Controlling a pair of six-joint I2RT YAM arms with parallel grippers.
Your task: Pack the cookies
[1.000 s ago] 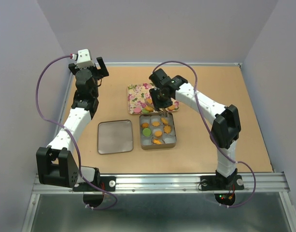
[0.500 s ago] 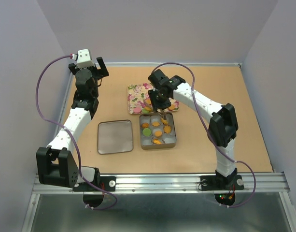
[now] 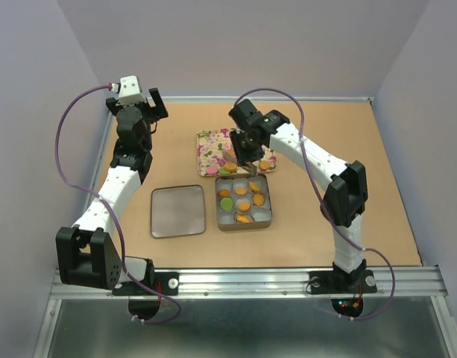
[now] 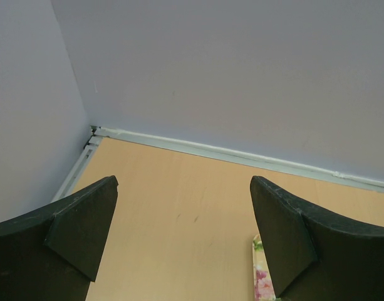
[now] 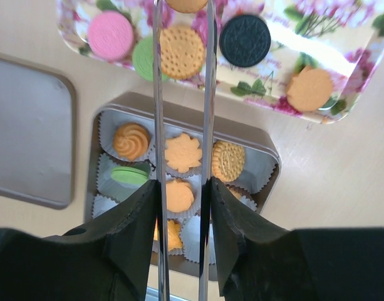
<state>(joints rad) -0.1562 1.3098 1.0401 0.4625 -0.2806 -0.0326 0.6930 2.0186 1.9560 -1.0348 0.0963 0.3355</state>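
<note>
On the counter (image 3: 362, 186): flowered tray (image 5: 342, 37), tin (image 5: 262, 168) just beside it; left gripper (image 4: 182, 188) idle, jaws apart; right gripper (image 5: 183, 191) clamped on tongs (image 5: 156, 94) above tray; cookies (image 5: 181, 51) part packed, several loose on tray; step, as judged: fetching another; next: carry it into tin.

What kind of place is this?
Probably a robot test booth, not a kitchen: plain walls close in a table, two arms are bolted to a metal rail, and the right gripper holds tongs near a tin of cookies.
</note>
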